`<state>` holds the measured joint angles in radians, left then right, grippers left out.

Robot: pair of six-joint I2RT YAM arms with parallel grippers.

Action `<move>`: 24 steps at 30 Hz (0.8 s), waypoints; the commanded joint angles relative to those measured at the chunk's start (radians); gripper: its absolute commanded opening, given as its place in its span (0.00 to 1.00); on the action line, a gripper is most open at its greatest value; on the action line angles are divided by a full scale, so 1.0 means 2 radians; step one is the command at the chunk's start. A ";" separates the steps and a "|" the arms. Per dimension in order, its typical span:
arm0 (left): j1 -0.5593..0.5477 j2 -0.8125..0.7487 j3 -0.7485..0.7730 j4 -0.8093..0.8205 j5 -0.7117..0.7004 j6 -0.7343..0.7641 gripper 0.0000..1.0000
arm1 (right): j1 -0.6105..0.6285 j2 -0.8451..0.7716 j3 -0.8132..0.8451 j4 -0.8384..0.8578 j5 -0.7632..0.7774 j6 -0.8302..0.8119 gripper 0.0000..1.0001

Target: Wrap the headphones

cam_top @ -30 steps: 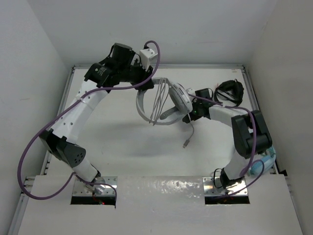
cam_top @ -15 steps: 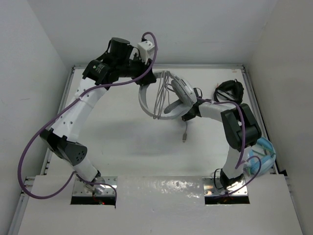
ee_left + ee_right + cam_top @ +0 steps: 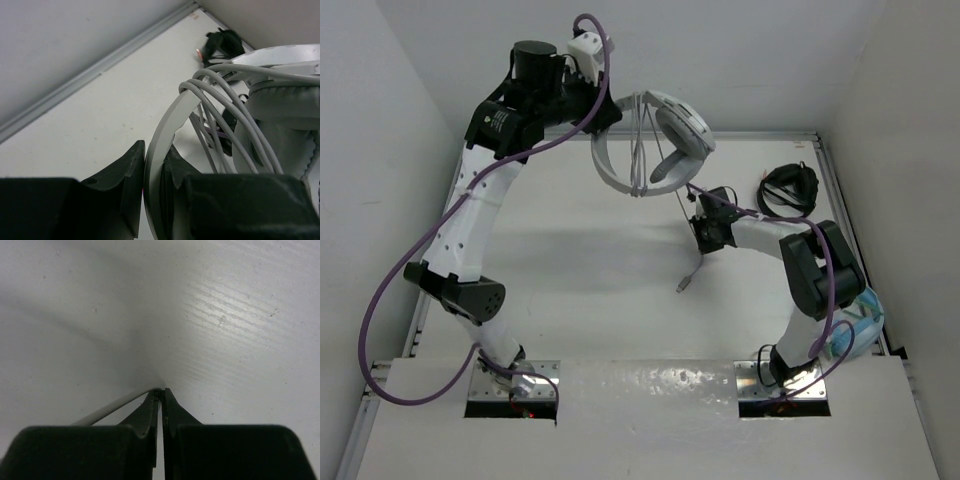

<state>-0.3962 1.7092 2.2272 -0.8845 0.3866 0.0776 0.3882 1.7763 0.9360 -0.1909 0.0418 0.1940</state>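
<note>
My left gripper [image 3: 603,128] is raised near the back wall, shut on the headband of the white headphones [image 3: 665,135]. The left wrist view shows its jaws [image 3: 154,172] clamped on the band, with several loops of grey cable [image 3: 225,100] lying over it beside a padded earcup [image 3: 285,115]. The cable [image 3: 685,195] runs from the headphones down to my right gripper [image 3: 703,237], which is low over the table and shut on it. The right wrist view shows the cable [image 3: 110,410] pinched at the fingertips [image 3: 160,391]. The plug end [image 3: 682,287] trails on the table.
Black headphones [image 3: 788,187] lie at the back right of the table and show in the left wrist view as black headphones [image 3: 222,42]. Light blue headphones [image 3: 857,322] sit at the right edge beside the right arm. A raised rim [image 3: 450,215] borders the white table.
The left arm has lifted the headphones up and towards the back wall. The right gripper has closed on the cable and now sits below the headphones; the plug end has shifted left.
</note>
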 commanded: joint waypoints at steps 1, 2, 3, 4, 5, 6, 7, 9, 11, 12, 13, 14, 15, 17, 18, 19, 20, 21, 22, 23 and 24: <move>0.005 -0.006 0.053 0.059 -0.070 0.002 0.00 | -0.002 -0.012 -0.001 -0.012 0.004 0.010 0.00; 0.005 -0.006 0.053 0.059 -0.078 0.010 0.00 | -0.002 -0.013 -0.001 -0.015 0.009 0.007 0.00; 0.005 -0.007 0.051 0.057 -0.084 0.019 0.00 | -0.002 -0.013 -0.001 -0.014 0.012 0.005 0.00; 0.004 -0.008 0.044 0.057 -0.091 0.032 0.00 | -0.002 -0.014 0.000 -0.014 0.018 0.002 0.00; 0.004 -0.012 0.038 0.059 -0.096 0.036 0.00 | -0.001 -0.015 0.001 -0.014 0.028 0.000 0.00; 0.004 -0.013 0.032 0.062 -0.106 0.040 0.00 | -0.002 -0.015 0.007 -0.016 0.030 -0.005 0.00; 0.004 -0.015 0.025 0.066 -0.111 0.040 0.00 | -0.001 -0.015 0.013 -0.019 0.032 -0.006 0.00; 0.005 -0.014 0.025 0.070 -0.122 0.034 0.00 | 0.000 -0.013 0.027 -0.026 0.027 -0.009 0.00; 0.005 -0.014 0.029 0.077 -0.129 0.028 0.00 | 0.001 -0.013 0.034 -0.031 0.024 -0.007 0.00; 0.005 -0.013 0.035 0.079 -0.134 0.022 0.00 | 0.002 -0.012 0.035 -0.033 0.019 -0.003 0.00; 0.005 -0.010 0.039 0.080 -0.135 0.019 0.00 | 0.003 -0.012 0.034 -0.032 0.014 0.000 0.03; 0.005 -0.009 0.043 0.077 -0.130 0.016 0.00 | 0.002 -0.012 0.029 -0.026 0.005 0.010 0.09; 0.005 -0.006 0.050 0.076 -0.121 0.019 0.00 | 0.002 -0.012 0.026 -0.020 -0.002 0.011 0.14; 0.003 -0.005 0.056 0.066 -0.085 0.029 0.00 | 0.005 -0.008 0.018 0.006 -0.006 0.023 0.21; 0.002 -0.004 0.056 0.060 -0.075 0.029 0.00 | 0.005 -0.005 0.020 0.010 -0.005 0.029 0.22; -0.001 -0.006 0.055 0.056 -0.068 0.031 0.00 | 0.006 0.008 0.032 0.012 -0.003 0.039 0.24; -0.007 -0.007 0.048 0.053 -0.057 0.032 0.00 | 0.010 0.016 0.042 0.005 0.001 0.043 0.26; -0.008 -0.011 0.044 0.053 -0.052 0.033 0.00 | 0.012 0.024 0.050 0.000 0.001 0.044 0.28; -0.009 -0.012 0.041 0.054 -0.045 0.032 0.00 | 0.019 0.038 0.068 -0.010 0.001 0.046 0.30; -0.009 -0.012 0.041 0.054 -0.044 0.031 0.00 | 0.023 0.043 0.074 -0.011 0.001 0.046 0.31; -0.009 -0.013 0.041 0.054 -0.045 0.031 0.00 | 0.026 0.046 0.077 -0.010 0.007 0.046 0.33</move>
<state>-0.4065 1.7233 2.2761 -0.8761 0.2325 0.1719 0.4095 1.8378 1.0233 -0.2195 0.0498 0.2554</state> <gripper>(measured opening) 0.160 0.320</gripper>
